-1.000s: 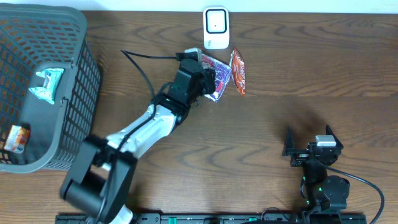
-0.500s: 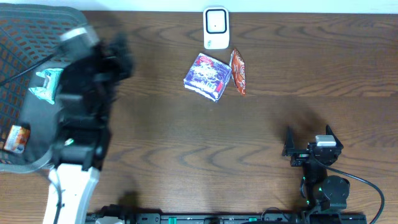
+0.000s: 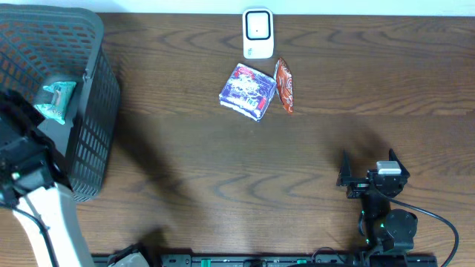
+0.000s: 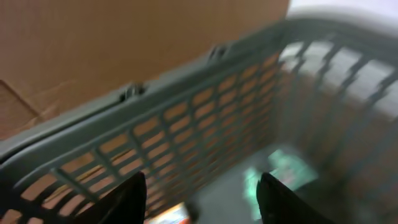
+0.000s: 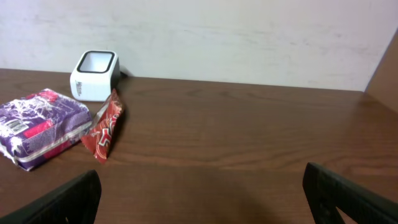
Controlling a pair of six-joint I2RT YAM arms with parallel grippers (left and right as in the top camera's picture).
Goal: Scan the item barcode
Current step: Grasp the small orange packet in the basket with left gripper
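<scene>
Packet [image 3: 248, 92] beside scanner [image 3: 257, 33], well apart from left claw [image 4: 202, 182], parted over basket [image 3: 93, 111], right claw [image 5: 200, 182] wide

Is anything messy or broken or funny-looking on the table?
Nothing is spilled or broken. One small oddity: the red packet is tipped up on its edge next to the purple pack, seemingly leaning on it, instead of lying flat. The purple pack also sits crooked in front of the white scanner.

Left arm moving, right arm idle, nothing held.
At far left, left arm [image 3: 30, 185], left pincer [image 4: 202, 190] parted; right pincer [image 5: 205, 196] lower right, wide.
</scene>
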